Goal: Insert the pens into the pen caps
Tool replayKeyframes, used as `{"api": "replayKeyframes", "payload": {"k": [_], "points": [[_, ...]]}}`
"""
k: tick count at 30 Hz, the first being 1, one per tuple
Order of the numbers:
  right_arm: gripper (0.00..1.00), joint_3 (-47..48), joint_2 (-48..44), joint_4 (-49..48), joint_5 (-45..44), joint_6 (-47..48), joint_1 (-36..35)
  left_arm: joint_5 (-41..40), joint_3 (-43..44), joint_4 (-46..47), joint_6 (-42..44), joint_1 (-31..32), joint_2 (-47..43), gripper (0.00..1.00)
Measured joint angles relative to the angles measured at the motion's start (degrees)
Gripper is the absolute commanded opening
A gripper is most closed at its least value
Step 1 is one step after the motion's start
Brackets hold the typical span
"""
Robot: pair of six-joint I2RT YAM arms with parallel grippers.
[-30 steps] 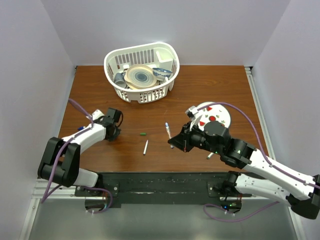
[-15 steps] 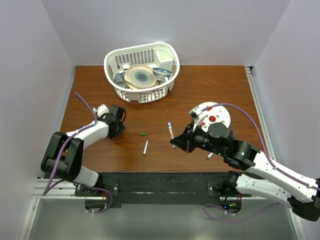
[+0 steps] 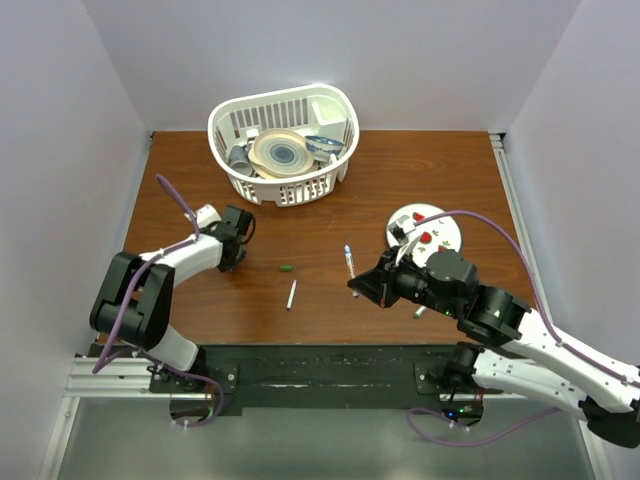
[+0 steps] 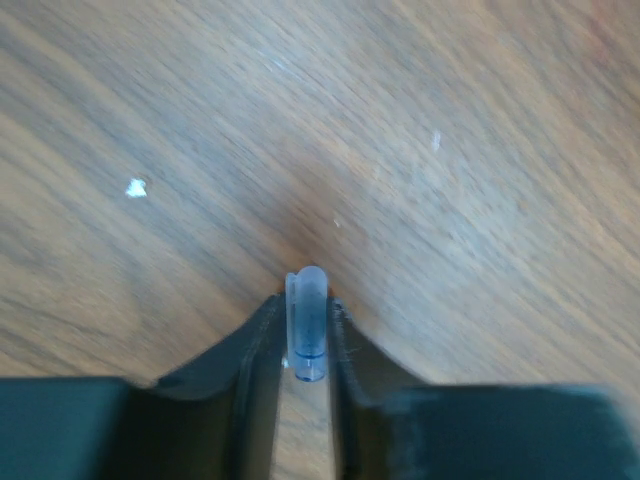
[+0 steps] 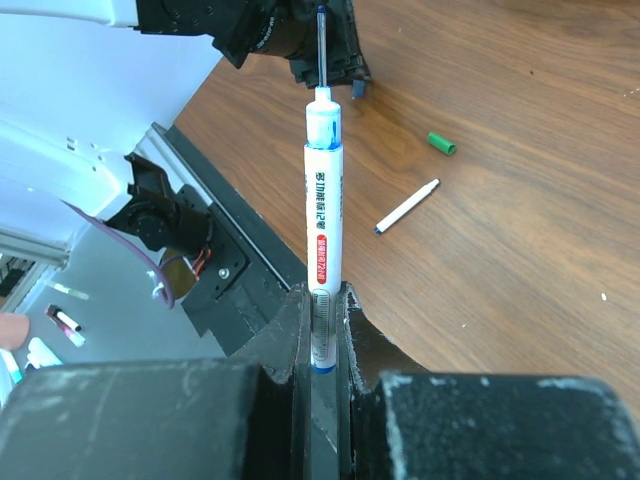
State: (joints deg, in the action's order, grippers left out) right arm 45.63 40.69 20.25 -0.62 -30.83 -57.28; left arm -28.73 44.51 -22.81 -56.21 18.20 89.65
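Two arms reach over the brown worktop point(image 3: 430, 170). At the left of the overhead view, the left arm point(image 3: 190, 258) has its jaws closed on a pale blue cap point(image 4: 307, 325). In the left wrist view the cap's long axis runs straight up the frame, rounded end pointing away from the jaws over the wood. The cap itself is hidden overhead.

A white basket point(image 3: 290, 190) of dishes sits at top centre. Below it, mid-frame, a green cap point(image 3: 287, 268) lies loose with its long axis left to right. Just below that a loose pen point(image 3: 291, 294) lies nearly upright in the frame, its top leaning slightly right.

Right of these, the right arm point(image 3: 445, 275) has its jaws gripping a second pen point(image 3: 350, 268) by its lower end. The long axis runs up the frame, tilted a little left, with the thin dark tip uppermost. In the right wrist view it stands vertical, tip aimed at the left arm's black jaws.

Only a short piece of a third pen point(image 3: 420, 312) shows beside the right arm. A spotted plate point(image 3: 450, 232) lies just above.
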Motion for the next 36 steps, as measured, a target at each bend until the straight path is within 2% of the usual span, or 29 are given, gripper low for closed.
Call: {"api": "replayKeyframes", "payload": {"k": [1,3,10,14,19,23,28,36], "points": [[0.0,0.0,-0.02,0.0,0.0,0.0,0.0,-0.39,-0.04,0.02,0.09,0.0,0.13,0.09],[0.0,-0.02,0.04,0.04,0.0,0.02,0.02,-0.9,-0.04,0.5,0.33,-0.02,0.33,0.0],[0.0,-4.09,0.5,-2.16,0.26,-0.72,0.0,1.42,-4.33,5.62,3.43,-0.2,-4.15,0.0],[0.0,-7.39,3.76,-5.2,1.64,-1.81,0.0,9.03,-9.03,6.93,6.23,0.07,-11.08,0.0],[0.0,-11.37,11.34,-13.18,5.07,-4.07,0.0,22.82,-14.34,10.36,8.9,1.29,-23.8,0.0],[0.0,-14.38,19.37,-23.78,8.9,-6.97,-0.07,34.49,-19.21,21.09,7.8,2.21,-31.56,0.0],[0.0,-15.47,31.17,-36.06,11.74,-10.14,-1.81,47.47,-27.54,38.49,1.14,2.97,-37.4,0.0],[0.0,-15.47,38.23,-48.85,12.11,-13.42,-5.16,52.81,-30.86,54.73,-5.86,4.44,-45.24,0.0]]}}
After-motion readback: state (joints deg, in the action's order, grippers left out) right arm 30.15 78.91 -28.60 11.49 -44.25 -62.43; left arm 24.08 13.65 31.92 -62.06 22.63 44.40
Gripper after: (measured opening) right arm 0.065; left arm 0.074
